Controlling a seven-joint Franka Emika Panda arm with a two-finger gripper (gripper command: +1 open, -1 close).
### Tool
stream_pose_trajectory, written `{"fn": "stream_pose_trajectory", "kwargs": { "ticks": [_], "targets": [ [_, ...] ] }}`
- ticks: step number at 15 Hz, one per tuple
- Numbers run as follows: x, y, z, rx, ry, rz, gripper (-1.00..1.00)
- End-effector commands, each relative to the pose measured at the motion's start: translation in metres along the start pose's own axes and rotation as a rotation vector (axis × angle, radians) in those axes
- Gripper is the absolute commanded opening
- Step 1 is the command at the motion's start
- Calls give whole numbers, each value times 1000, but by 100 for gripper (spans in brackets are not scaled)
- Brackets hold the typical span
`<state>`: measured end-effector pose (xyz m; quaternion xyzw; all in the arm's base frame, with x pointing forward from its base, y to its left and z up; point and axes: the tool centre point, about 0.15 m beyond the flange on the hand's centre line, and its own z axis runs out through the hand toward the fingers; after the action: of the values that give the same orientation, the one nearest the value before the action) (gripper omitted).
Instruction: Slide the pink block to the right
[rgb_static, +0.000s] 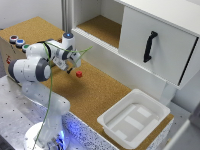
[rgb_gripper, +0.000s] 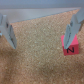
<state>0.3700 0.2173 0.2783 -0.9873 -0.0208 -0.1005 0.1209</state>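
**Operator:** Report the tool state and the location of the work item.

**Technician:** In the wrist view, the gripper (rgb_gripper: 42, 31) has its jaws spread wide with nothing between them. The pink block (rgb_gripper: 69, 45) sits on the cork surface (rgb_gripper: 37, 55), well below one fingertip (rgb_gripper: 68, 39), on its outer side as far as the blur allows. It bears a dark mark resembling an "N". The block is not grasped.

**Operator:** Where does the block lie in the wider scene?

**Technician:** In the exterior view, the pink block (rgb_static: 79, 74) rests on the cork tabletop (rgb_static: 95, 95), at roughly 5 o'clock from the gripper (rgb_static: 70, 62) and near it. The white bin (rgb_static: 134, 118) lies well apart at 4 o'clock from the block. The cabinet (rgb_static: 150, 35) with the black handle (rgb_static: 149, 46) stands at about 2 o'clock. The coloured buttons (rgb_static: 19, 42) are at 10 o'clock.

**Operator:** Which step is in hand?

**Technician:** Judged from these views, this is the approach and alignment step. The slide has not yet begun.

**Operator:** What does the next move require?

**Technician:** A finger should be set low against the block face opposite the intended direction of travel, with firm contact. Then push level along the cork, keeping the block centred on the finger so it does not rotate away. The fingertips are not yet low enough.
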Motion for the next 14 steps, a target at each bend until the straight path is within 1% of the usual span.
{"fn": "stream_pose_trajectory", "kwargs": {
  "ticks": [1,2,4,6,7,10,14],
  "targets": [
    [17,-5,36,47,-42,-72,-100],
    [20,-7,39,35,-47,-81,-100],
    [23,-12,42,35,-53,-94,-100],
    [24,-13,45,22,-58,-96,-100],
    [25,-11,49,6,-65,-99,-100],
    [32,-5,57,-80,-78,-111,-100],
    [39,8,63,-126,-83,-92,-100]
  ]
}}
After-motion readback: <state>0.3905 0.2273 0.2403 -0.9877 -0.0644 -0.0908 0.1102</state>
